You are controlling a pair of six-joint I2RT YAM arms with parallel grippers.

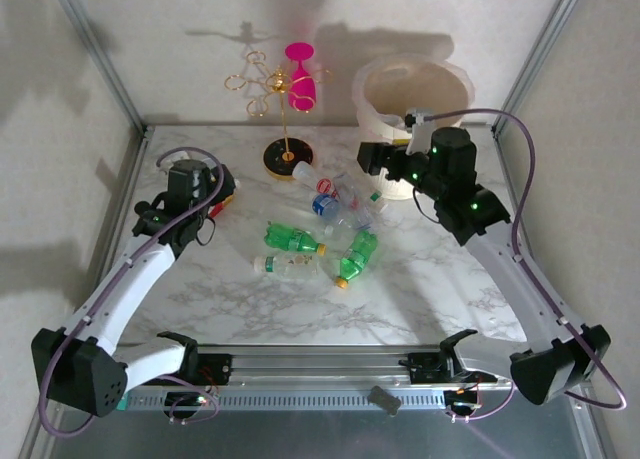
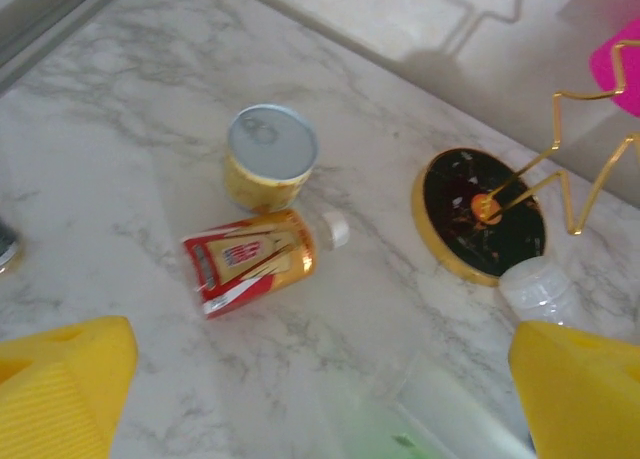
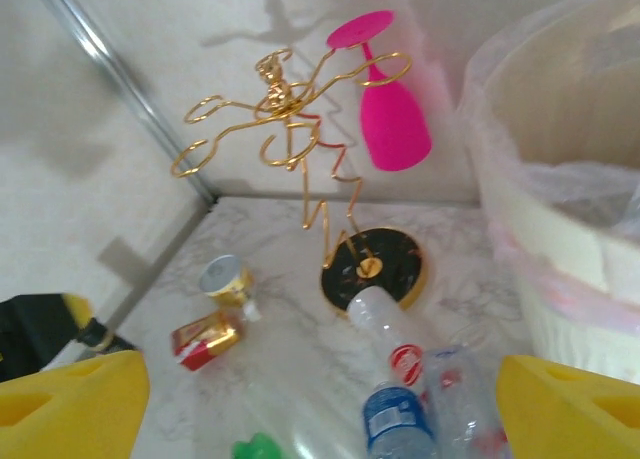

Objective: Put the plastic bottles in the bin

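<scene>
- now the left tool (image 2: 320, 389) hangs wide; the copper bottle (image 2: 255, 259) lies on the counter (image 2: 100, 149) just ahead of it, beside a yellow tub (image 2: 268, 164).
- best to turn the wrist and pinch across its body, clear of the tub.
- right tool (image 3: 320, 409) wide too, bin (image 3: 560, 239) to its right.

Seven bottles (image 1: 293, 239), one bin (image 1: 458, 82), one wire stand (image 1: 286, 157).

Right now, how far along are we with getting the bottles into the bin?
Done: nothing confirmable; the bin hides its contents. In hand: nothing; the left gripper and right gripper both hang open and empty. Remaining: two green bottles, several clear bottles mid-table, and the copper-brown bottle lying beside the yellow tub.
</scene>
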